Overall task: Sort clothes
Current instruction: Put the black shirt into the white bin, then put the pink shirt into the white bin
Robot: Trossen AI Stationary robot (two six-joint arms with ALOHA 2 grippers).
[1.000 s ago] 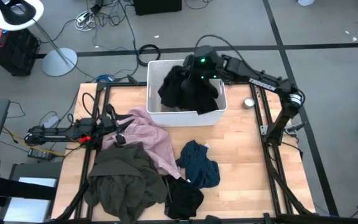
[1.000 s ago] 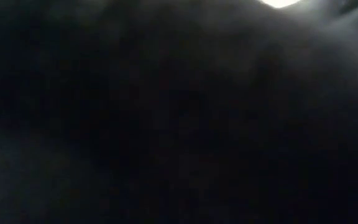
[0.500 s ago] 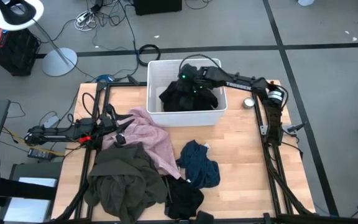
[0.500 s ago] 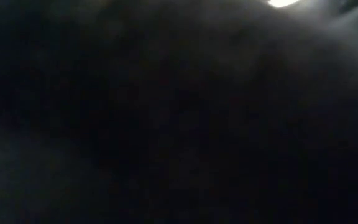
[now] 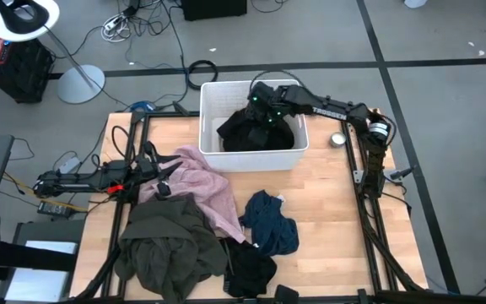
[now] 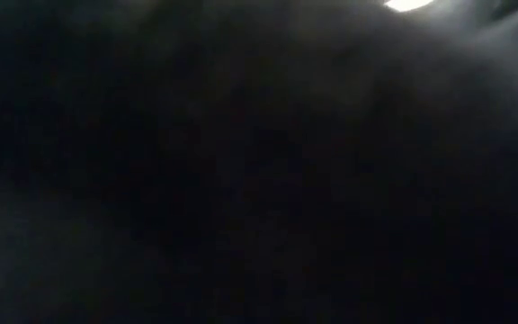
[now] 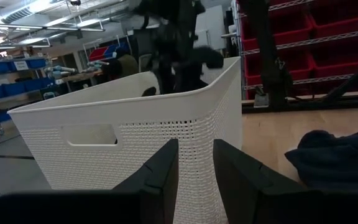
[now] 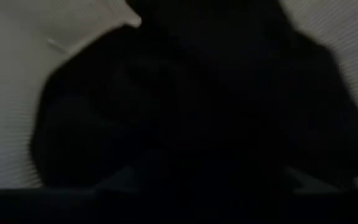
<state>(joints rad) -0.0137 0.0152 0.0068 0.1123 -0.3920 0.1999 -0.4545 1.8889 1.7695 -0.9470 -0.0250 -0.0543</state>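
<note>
I have the right gripper (image 5: 260, 114) down in the bin (image 5: 251, 157) over a black garment (image 5: 256, 133); grip unclear. Left gripper (image 7: 194, 163) waits, fingers slightly apart.

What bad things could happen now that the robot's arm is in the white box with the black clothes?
The right gripper is down inside the white bin, right against the black garment. If cloth snags on it, the garment might ride back out when the arm lifts.

The low view is almost fully dark, seemingly covered by something, so that camera cannot help check the table.

The pink garment lies close to the left arm and may catch when it moves.
</note>
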